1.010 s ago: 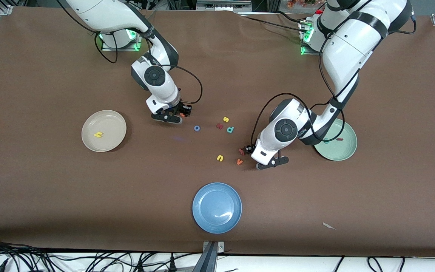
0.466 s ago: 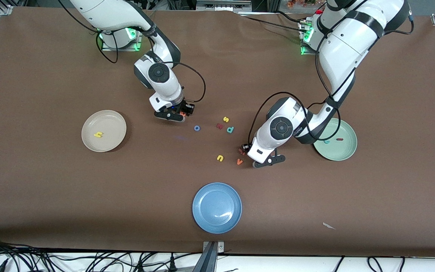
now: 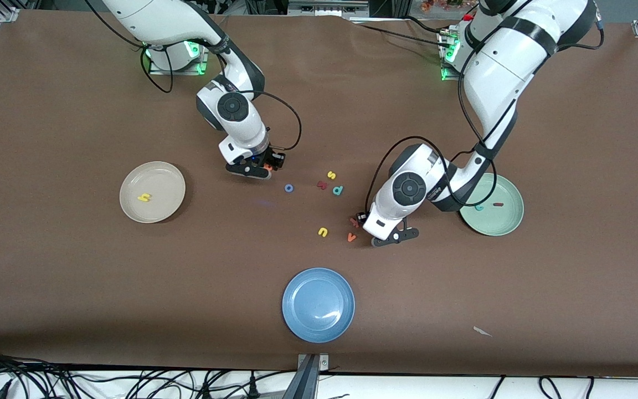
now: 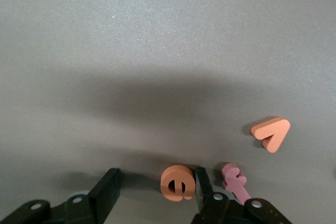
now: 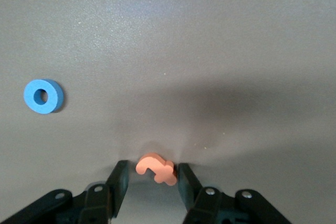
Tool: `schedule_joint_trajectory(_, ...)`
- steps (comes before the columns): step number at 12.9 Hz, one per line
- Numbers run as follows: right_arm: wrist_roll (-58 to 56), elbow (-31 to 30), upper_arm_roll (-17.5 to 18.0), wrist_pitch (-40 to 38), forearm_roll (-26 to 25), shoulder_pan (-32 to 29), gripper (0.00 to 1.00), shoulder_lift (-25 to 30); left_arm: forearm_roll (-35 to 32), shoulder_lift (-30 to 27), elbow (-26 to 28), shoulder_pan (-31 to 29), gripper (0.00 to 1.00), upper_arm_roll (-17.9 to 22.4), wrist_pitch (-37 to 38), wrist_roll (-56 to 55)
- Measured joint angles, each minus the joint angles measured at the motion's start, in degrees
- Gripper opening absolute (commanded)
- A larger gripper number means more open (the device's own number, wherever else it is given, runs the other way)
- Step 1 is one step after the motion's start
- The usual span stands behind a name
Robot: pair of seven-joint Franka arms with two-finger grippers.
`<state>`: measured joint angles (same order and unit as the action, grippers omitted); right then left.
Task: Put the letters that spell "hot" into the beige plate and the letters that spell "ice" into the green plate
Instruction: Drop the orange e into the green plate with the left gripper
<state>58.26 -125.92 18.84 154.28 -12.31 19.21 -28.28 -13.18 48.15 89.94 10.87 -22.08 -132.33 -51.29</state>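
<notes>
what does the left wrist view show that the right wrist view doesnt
Only the left wrist view: the left gripper open around the orange e, with a pink f and the orange v beside it. Only the right wrist view: the right gripper around the orange t, with the blue o lying apart. Both show bare brown table.

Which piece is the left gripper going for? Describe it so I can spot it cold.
Start at the green plate, then move toward the table's middle to the left gripper, down at the table. Between its fingers lies the orange e, touching one finger, with a gap to the other. Its neighbours are a pink f outside the fingers and an orange v, nearer the front camera.
</notes>
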Motion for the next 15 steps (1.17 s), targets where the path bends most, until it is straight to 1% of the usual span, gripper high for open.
schedule_joint_trajectory(1,0.0,0.0,-0.3,0.0,-0.2,0.1,0.49,0.0,0.0,0.0,-0.1,0.2,0.35,0.2,0.0,-0.3)
schedule_joint_trajectory(3,0.0,0.1,-0.5,0.2,-0.4,0.1,0.35,0.0,0.0,0.0,-0.5,0.2,0.26,0.2,0.0,-1.1)
schedule_joint_trajectory(6,0.0,0.3,-0.6,0.3,-0.8,0.2,0.23,0.1,0.0,-0.1,-0.7,0.3,0.12,0.2,0.1,-1.5)
schedule_joint_trajectory(7,0.0,0.3,-0.6,0.4,-0.8,0.2,0.16,0.1,0.0,-0.1,-0.8,0.3,0.12,0.2,0.0,-1.6)
schedule_joint_trajectory(8,0.0,0.3,-0.7,0.4,-0.9,0.2,0.13,0.1,0.0,-0.1,-1.2,0.2,0.12,0.4,0.0,-1.6)
schedule_joint_trajectory(10,0.1,0.3,-0.7,0.4,-0.9,0.2,0.13,0.1,0.0,-0.2,-2.9,-0.9,0.12,0.9,1.9,-1.4)
schedule_joint_trajectory(11,0.1,0.3,-0.7,0.3,-1.0,0.2,0.13,0.1,0.0,-0.4,-3.9,-2.3,0.12,0.7,5.3,-0.7)
schedule_joint_trajectory(13,-0.2,0.7,-1.3,-0.3,-1.6,0.1,0.13,0.6,0.0,-1.1,-6.2,-5.7,0.12,-0.4,14.6,4.5)
schedule_joint_trajectory(15,-3.4,1.7,-2.2,-5.5,-1.8,-1.2,0.13,2.4,0.0,-2.5,-7.7,-8.5,0.12,-0.8,24.8,11.6)
